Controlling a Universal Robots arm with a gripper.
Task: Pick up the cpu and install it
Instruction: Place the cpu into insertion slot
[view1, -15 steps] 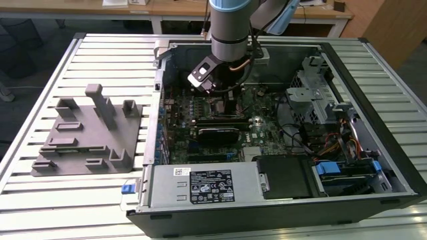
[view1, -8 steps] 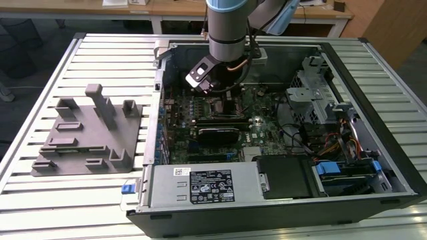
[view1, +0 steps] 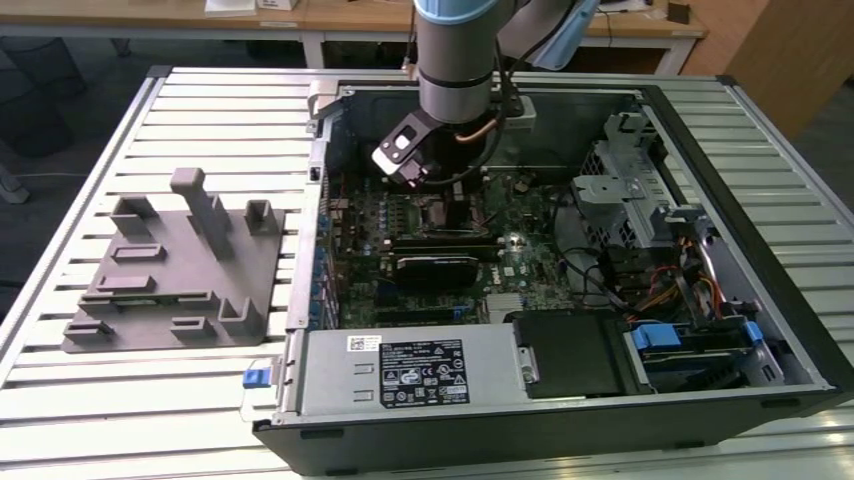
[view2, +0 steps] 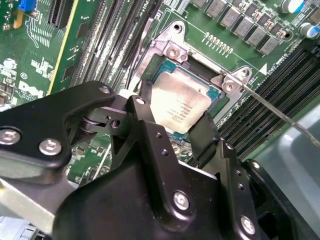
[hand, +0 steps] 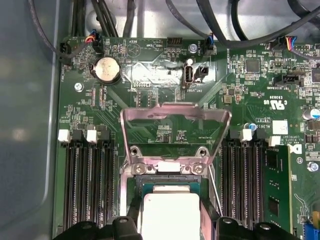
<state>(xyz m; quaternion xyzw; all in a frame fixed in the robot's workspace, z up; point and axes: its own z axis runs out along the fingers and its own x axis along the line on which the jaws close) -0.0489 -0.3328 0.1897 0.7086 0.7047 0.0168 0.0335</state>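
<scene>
Inside the computer case (view1: 534, 430), the gripper (view2: 175, 117) has its jaws partly open around two opposite edges of the cpu (view2: 181, 100), at the open motherboard socket (view2: 172, 50)

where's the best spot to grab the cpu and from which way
By two opposite thin edges of the cpu, coming straight down from above. It is a flat square lying face up at the socket frame, whose hinged plate stands open, so only the edges offer purchase. The end effector straddles it this way.
</scene>
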